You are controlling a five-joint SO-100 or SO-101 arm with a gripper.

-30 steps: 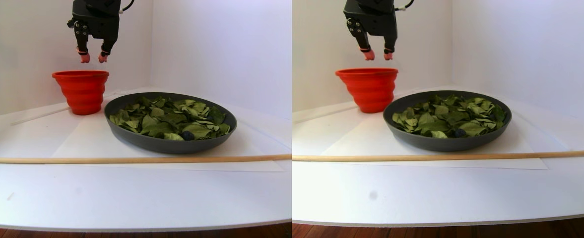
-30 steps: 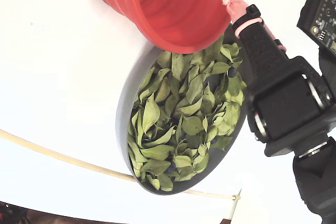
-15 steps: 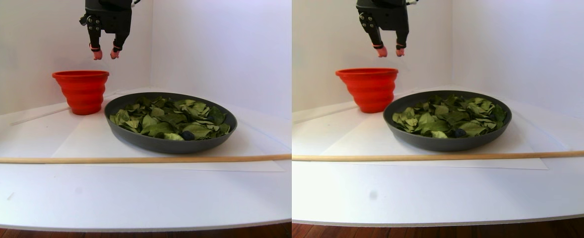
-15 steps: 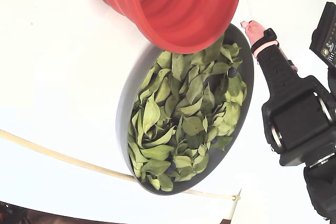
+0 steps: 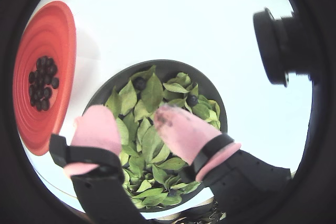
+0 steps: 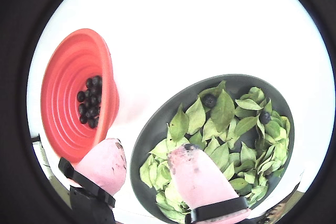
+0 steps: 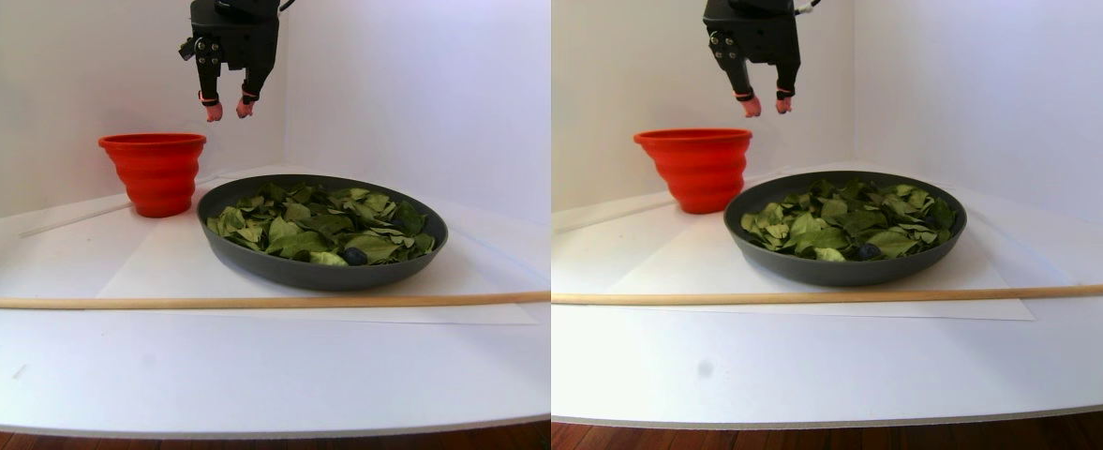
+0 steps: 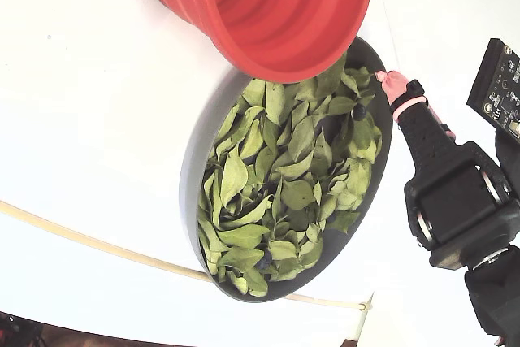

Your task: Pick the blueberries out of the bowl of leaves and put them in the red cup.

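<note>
claw [image 7: 228, 111] shifted from red cup [image 6: 73, 103] toward bowl [image 6: 157, 129], open, empty; blueberries [image 6: 90, 108] in cup, few among leaves [image 6: 226, 145]

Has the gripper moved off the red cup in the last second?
Yes. In the stereo pair view the gripper has shifted right, from above the red cup to past its right rim, toward the bowl, empty.

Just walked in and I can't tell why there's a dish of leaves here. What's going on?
A single robot arm is sorting blueberries out of a bowl of leaves into a red cup. The cup already holds a cluster of berries. A few blueberries are left among the leaves. The gripper hangs open and empty, high above the table, between the cup and the bowl.
</note>
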